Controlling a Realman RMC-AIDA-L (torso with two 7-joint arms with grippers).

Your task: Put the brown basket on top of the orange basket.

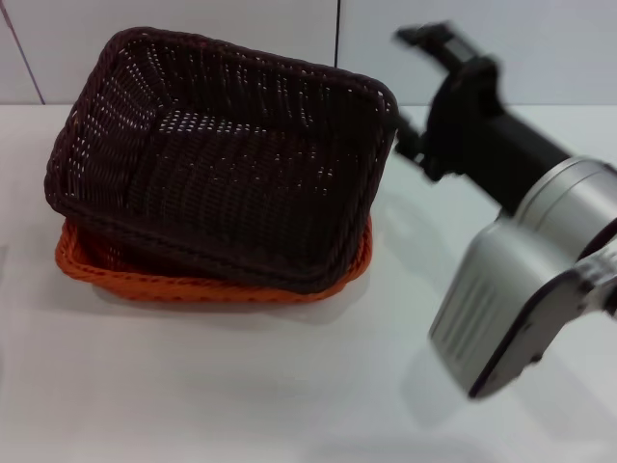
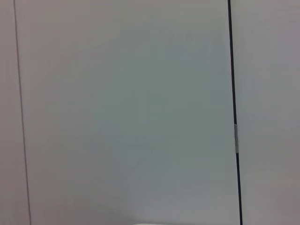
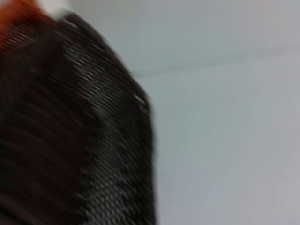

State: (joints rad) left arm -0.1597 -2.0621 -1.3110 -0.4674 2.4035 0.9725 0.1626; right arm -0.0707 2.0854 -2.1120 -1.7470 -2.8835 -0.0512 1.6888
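The brown basket (image 1: 227, 159) sits tilted on top of the orange basket (image 1: 207, 286), with its far right corner raised. Only the orange rim shows beneath it, along the front and left. My right gripper (image 1: 409, 85) is just right of the brown basket's raised far right corner. Its fingers are spread and hold nothing. The right wrist view shows the brown basket's woven side (image 3: 93, 140) up close, with a bit of the orange basket (image 3: 14, 14) behind it. My left gripper is out of view, and its wrist view shows only a wall.
The baskets stand on a white table (image 1: 241, 386) against a white panelled wall (image 1: 193, 19). My right arm's silver forearm (image 1: 521, 289) reaches over the table's right side. The left wrist view shows a dark vertical wall seam (image 2: 232, 112).
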